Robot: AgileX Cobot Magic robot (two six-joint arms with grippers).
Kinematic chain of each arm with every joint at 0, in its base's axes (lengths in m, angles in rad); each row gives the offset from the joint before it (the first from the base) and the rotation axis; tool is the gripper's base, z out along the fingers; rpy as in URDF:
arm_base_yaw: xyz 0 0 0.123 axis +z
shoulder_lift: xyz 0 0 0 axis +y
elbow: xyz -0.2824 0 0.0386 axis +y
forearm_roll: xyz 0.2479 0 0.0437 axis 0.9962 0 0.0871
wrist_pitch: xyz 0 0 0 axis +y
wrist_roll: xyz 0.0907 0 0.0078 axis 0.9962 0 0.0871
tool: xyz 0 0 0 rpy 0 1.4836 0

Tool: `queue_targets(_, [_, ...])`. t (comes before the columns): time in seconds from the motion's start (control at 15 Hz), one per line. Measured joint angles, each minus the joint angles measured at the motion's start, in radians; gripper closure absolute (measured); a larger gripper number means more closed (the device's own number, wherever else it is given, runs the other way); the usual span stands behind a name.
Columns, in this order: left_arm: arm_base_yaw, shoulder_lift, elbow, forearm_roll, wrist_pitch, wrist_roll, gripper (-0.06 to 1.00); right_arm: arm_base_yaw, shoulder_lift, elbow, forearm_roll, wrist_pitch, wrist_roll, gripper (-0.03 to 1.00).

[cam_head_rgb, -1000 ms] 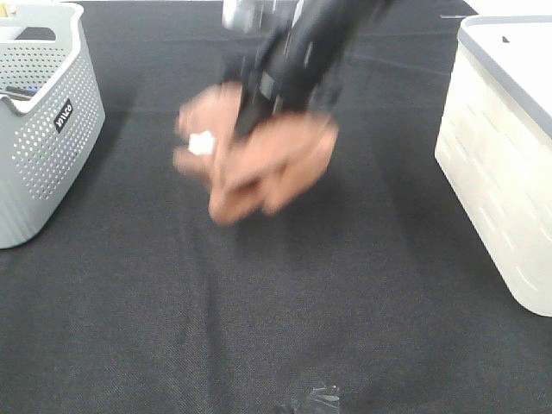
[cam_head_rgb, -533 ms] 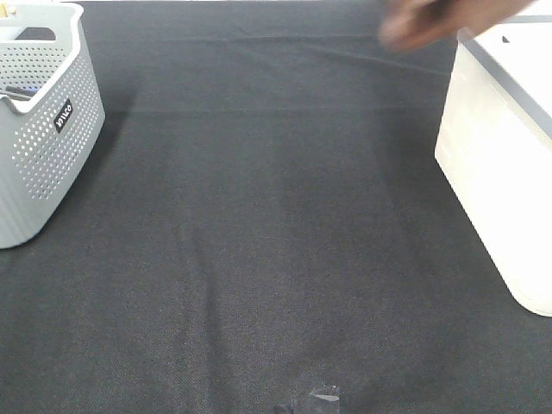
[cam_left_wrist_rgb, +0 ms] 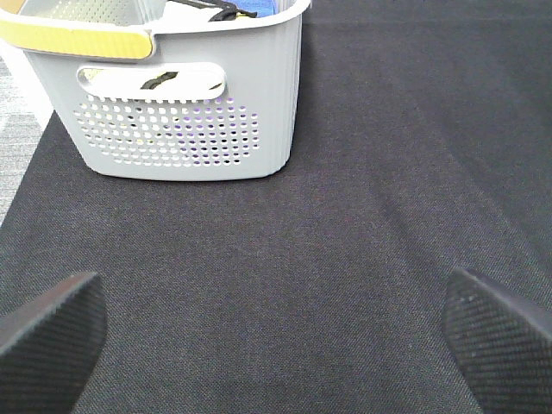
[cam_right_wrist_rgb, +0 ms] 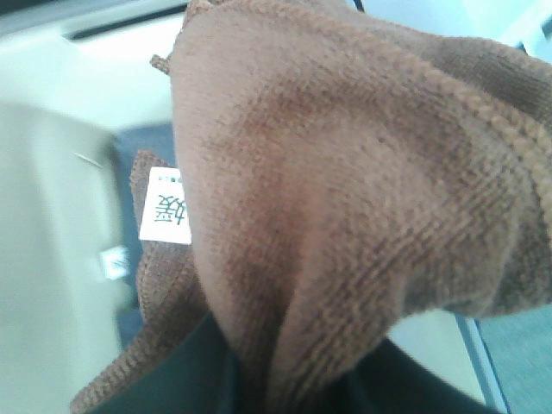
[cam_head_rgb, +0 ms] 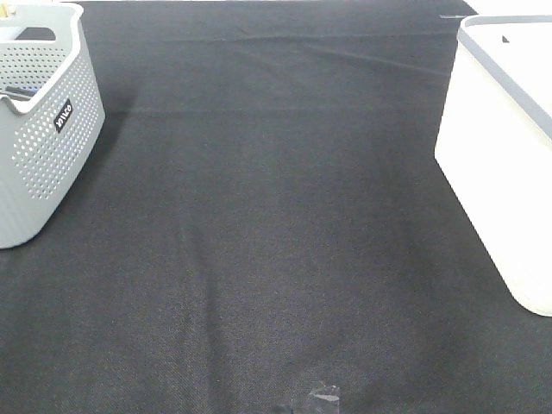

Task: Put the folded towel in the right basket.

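From the high camera I see neither arm, only the black cloth surface (cam_head_rgb: 259, 224) with a basket at each side. The right basket (cam_head_rgb: 500, 155), white with a grey rim, stands at the right edge. A grey perforated basket (cam_head_rgb: 43, 129) stands at the far left. A scrap of tape (cam_head_rgb: 317, 398) lies on the surface at the near edge, about the middle.

The folded towel (cam_right_wrist_rgb: 345, 172) is nowhere on the surface. It fills my right wrist view, brown and bunched, with its white label (cam_right_wrist_rgb: 164, 205) facing the lens. My right claw (cam_right_wrist_rgb: 276, 384) is almost wholly buried in the cloth. Only dark parts show on either side of the fold it is clamped on. Behind the towel there are pale, blurred shapes. I cannot tell from them whether the towel is over the right basket yet.

My left claw (cam_left_wrist_rgb: 276, 336) stands wide apart and holds nothing. Its two dark textured fingers (cam_left_wrist_rgb: 52, 323) hang above bare surface. Ahead of it is the grey basket, well apart from the fingers. A yellow strip (cam_left_wrist_rgb: 78, 36) lies along its rim and something blue (cam_left_wrist_rgb: 254, 7) is inside.
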Motion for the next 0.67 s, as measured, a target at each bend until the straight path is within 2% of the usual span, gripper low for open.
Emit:
queue_targets(0.13, [0.000,0.000,0.000,0.000,0.000,0.000,-0.04,0.000,0.073,0.004,-0.014,-0.001,0.049,0.72])
queue_targets(0.2, [0.000,0.000,0.000,0.000,0.000,0.000,-0.04,0.000,0.094,0.004,-0.012,-0.001,0.070,0.59])
queue_targets(0.27, [0.000,0.000,0.000,0.000,0.000,0.000,-0.04,0.000,0.094,0.004,-0.012,-0.001,0.070,0.59])
queue_targets(0.33, [0.000,0.000,0.000,0.000,0.000,0.000,-0.04,0.000,0.113,0.004,-0.012,0.003,0.075,0.22])
queue_targets(0.4, [0.000,0.000,0.000,0.000,0.000,0.000,-0.04,0.000,0.114,0.004,-0.012,0.005,0.075,0.09])
queue_targets(0.53, [0.000,0.000,0.000,0.000,0.000,0.000,-0.04,0.000,0.114,0.004,-0.012,0.005,0.075,0.01])
queue_targets(0.67, [0.000,0.000,0.000,0.000,0.000,0.000,-0.04,0.000,0.113,0.004,0.001,0.015,0.075,0.00])
